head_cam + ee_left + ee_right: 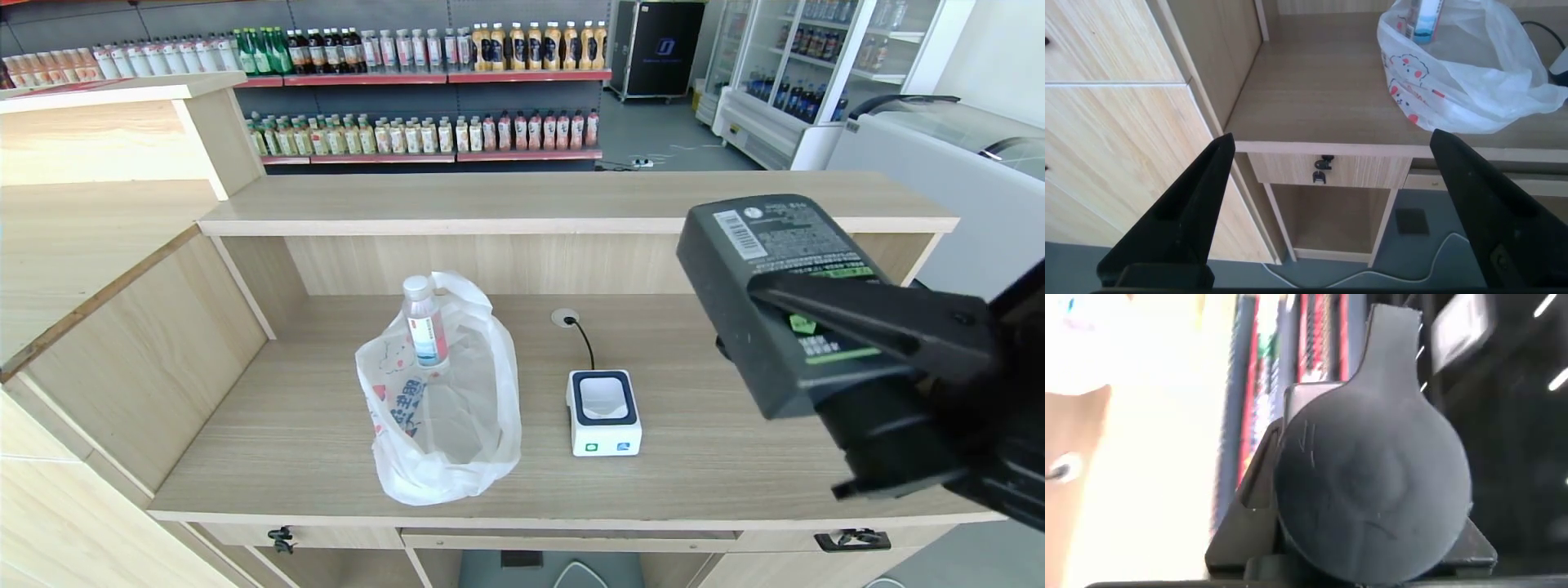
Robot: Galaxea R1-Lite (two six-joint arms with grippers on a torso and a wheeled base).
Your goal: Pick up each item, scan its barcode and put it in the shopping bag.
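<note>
Closest to my head camera, the right gripper (824, 327) is clamping a dark container (751, 261) between its fingers (857, 306). It is holding it in the air over the right end of the counter (735, 482), well apart from the scanner (602, 412). The container is lying tilted, with a white barcode label (739, 233) near its far end facing up toward the camera, and in the right wrist view I am looking straight at its round end (1372, 490). The wooden counter is stretching across most of what I am seeing, with a raised ledge (571, 200) running along its far side. Left of centre on it, the white plastic shopping bag (457, 425) is standing open, and a clear water bottle (424, 327) with a white cap is standing inside it. Near the bag, on its right, the small white scanner is sitting with its window facing up, its black cable (584, 339) running back into a round hole in the counter top. The left gripper (1323, 220) is hanging low in front of the counter's left end, jaws spread wide with nothing between them. Beyond it I am seeing a drawer front (1372, 170) with a small key (1324, 169) in its lock.
</note>
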